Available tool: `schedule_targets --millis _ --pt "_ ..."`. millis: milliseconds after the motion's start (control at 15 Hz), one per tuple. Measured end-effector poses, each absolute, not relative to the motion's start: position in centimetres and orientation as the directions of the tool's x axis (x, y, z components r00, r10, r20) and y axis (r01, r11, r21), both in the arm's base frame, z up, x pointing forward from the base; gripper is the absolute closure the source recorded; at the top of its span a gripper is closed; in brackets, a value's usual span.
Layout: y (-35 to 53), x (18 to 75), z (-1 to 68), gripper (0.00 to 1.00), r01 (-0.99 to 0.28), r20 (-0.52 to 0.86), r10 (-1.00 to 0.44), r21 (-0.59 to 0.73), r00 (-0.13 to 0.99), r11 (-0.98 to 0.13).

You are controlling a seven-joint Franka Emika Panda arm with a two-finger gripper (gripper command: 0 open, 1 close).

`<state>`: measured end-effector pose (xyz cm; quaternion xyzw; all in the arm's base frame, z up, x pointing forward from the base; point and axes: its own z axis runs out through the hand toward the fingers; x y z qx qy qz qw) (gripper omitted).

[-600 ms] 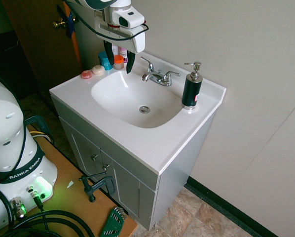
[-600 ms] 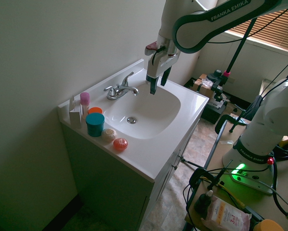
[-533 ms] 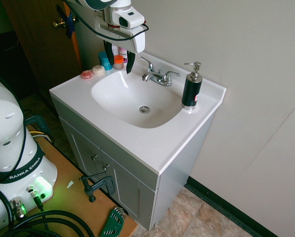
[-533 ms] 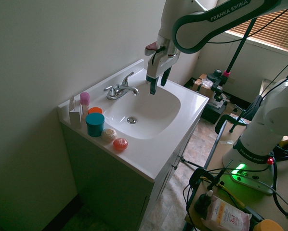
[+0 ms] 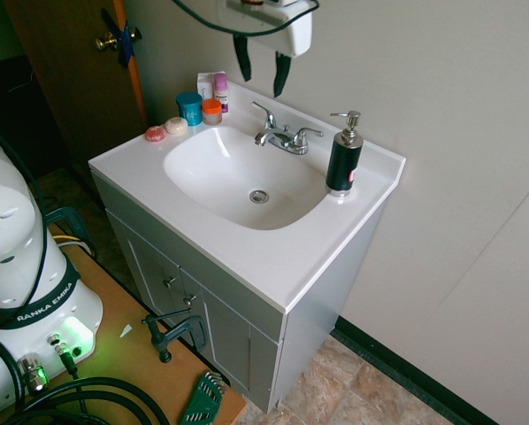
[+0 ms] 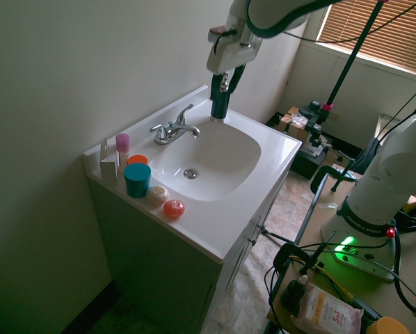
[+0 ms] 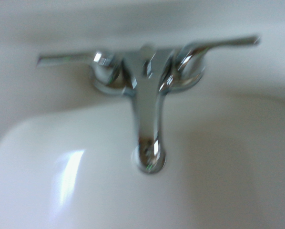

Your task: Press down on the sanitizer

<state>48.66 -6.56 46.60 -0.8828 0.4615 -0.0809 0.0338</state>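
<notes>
In the first exterior view, the end effector [image 5: 263, 88] hangs in the air with its two dark fingers spread wide apart, pointing down, with nothing between them. The sanitizer [image 5: 344, 161], a black bottle with a chrome pump head, stands upright on the white table [image 5: 278, 270], lower than the end effector and to its right in that view, apart from it. Below the end effector is the chrome faucet [image 5: 284, 140], at the back edge of the sink [image 5: 238, 181].

Lower than the end effector and to its left in the same view stand a teal jar [image 5: 189, 108], a small jar with an orange lid [image 5: 211, 112], a pink-capped bottle [image 5: 221, 92] and a white box [image 5: 205, 86]. Farther left from it lie a pale round item [image 5: 176, 126] and a red one [image 5: 155, 134], side by side.

In the second exterior view, the fingers overlap the sanitizer's upper part in the line of sight. The wrist view, blurred, shows the faucet with its two handles and spout over the sink.
</notes>
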Motion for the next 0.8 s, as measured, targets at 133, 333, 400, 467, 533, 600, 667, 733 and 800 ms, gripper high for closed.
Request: schedule_targets --millis 133,333,400,467,533,600,667,733,800 --pt "-10.0 50.8 48.2 1.00 -0.838 0.113 -0.851 -0.149 0.513 -0.525" --pt "-13.3 53.1 49.7 1.00 -0.864 0.104 -0.878 -0.159 0.467 -0.478" --pt "-13.9 53.7 49.9 1.00 -0.868 0.103 -0.883 -0.161 0.458 -0.469" --pt "-14.4 54.1 49.7 1.00 -0.872 0.102 -0.887 -0.160 0.451 -0.462" --pt "-14.9 54.4 49.3 1.00 -0.876 0.098 -0.890 -0.157 0.445 -0.455" --pt "-15.2 54.7 49.0 1.00 -0.880 0.094 -0.894 -0.154 0.439 -0.449" --pt "-15.7 54.9 48.7 1.00 -0.884 0.091 -0.897 -0.152 0.432 -0.441" --pt "-16.2 54.9 48.5 1.00 -0.889 0.086 -0.902 -0.152 0.423 -0.431" --pt "-16.9 54.9 48.2 1.00 -0.895 0.082 -0.908 -0.150 0.411 -0.419"
